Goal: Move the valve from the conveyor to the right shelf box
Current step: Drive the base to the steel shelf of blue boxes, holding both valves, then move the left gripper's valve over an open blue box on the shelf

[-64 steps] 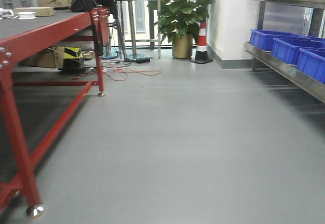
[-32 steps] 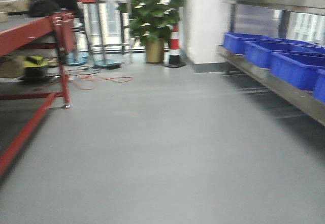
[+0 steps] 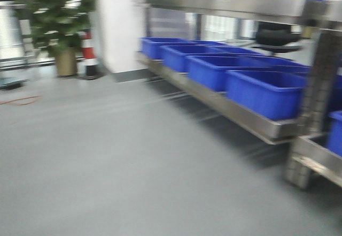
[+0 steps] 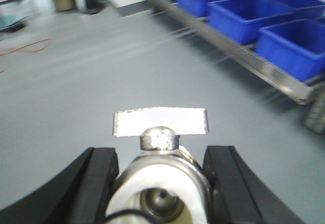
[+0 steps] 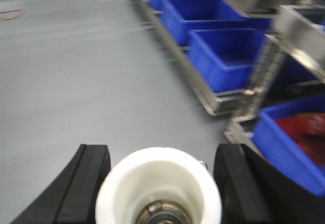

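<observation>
blue boxes (image 3: 262, 91) on steel right shelf (image 3: 235, 111), upper right; left gripper (image 4: 160, 158) pinching valve (image 4: 160, 186); right gripper (image 5: 162, 155) pinching second valve (image 5: 158, 183).

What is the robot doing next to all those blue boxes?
It is carrying two valves, one in each tool. The left tool grips a metal valve with a flat handle on top. The right tool grips a white-ended valve. Both hang over bare grey floor. On the right of the front view stands the steel shelf with its row of blue boxes. Neither valve is in a box yet.
</observation>
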{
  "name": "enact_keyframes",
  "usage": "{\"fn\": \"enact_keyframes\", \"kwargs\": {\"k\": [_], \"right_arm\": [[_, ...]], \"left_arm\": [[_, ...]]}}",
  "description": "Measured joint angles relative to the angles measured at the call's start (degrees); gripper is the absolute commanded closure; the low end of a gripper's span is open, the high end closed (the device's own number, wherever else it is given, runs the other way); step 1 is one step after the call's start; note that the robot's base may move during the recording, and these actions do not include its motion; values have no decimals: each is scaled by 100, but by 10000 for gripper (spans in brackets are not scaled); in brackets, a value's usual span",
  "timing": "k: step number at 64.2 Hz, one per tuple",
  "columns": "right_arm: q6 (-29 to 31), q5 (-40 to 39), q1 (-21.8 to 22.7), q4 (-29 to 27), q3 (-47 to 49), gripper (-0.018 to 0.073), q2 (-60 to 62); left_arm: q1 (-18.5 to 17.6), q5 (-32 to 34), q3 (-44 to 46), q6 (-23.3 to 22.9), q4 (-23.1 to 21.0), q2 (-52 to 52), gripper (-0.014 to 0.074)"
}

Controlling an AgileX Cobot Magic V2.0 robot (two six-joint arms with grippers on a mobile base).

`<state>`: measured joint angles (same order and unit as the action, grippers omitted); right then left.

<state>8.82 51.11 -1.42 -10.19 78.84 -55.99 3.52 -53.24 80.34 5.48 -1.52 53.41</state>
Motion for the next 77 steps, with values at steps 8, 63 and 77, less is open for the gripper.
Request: {"fn": "enact_keyframes", "kwargs": {"k": [8,63,77], "right_arm": [[0,0,0,0,0,713,0],[0,0,0,0,0,713,0],[0,0,0,0,0,713,0]], "left_arm": [[0,0,0,0,0,0,708],[0,0,0,0,0,0,708],[0,0,0,0,0,0,708]]}}
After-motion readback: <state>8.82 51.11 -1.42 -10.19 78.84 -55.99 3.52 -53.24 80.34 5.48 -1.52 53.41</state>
